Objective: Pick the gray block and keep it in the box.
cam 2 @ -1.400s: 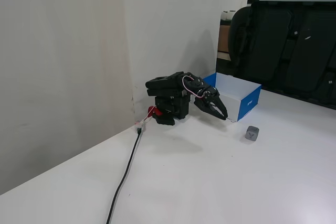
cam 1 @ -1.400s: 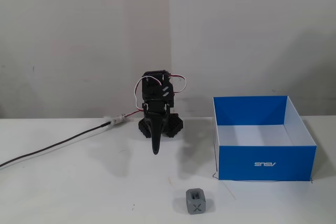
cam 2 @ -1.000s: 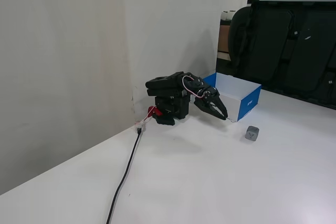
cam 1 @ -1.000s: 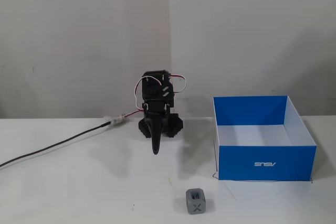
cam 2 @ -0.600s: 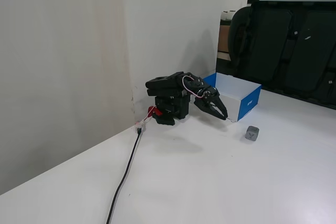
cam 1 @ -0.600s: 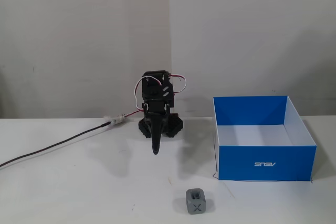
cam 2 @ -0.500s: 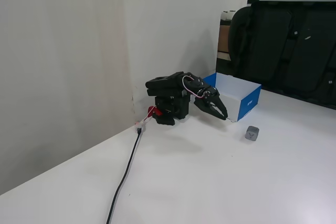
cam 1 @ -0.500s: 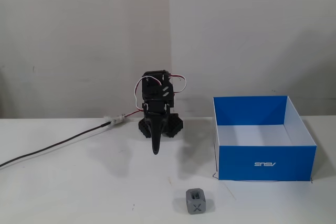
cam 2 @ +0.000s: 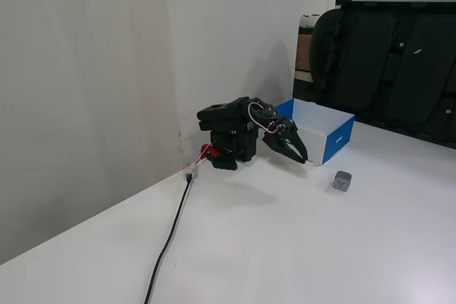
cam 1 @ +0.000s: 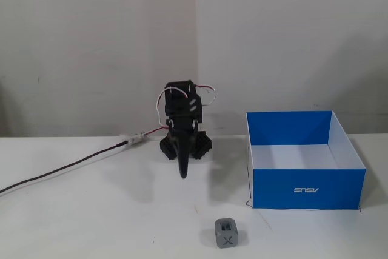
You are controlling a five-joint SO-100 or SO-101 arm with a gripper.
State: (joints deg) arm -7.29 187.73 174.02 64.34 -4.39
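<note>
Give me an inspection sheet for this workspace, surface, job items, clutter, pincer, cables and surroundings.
Surface: white table, bare and clean.
Job's things: gray block on the table, in front of the box, X face toward the camera; blue box open-topped, nothing seen inside.
Clutter: nothing seen.
Pincer: pincer angled down, apart from the block, holding nothing; looks shut.
Cables: dark cable runs across the table to the arm base; white and red wires loop on the arm.
Surroundings: plain wall behind; dark chairs beyond the table.
</note>
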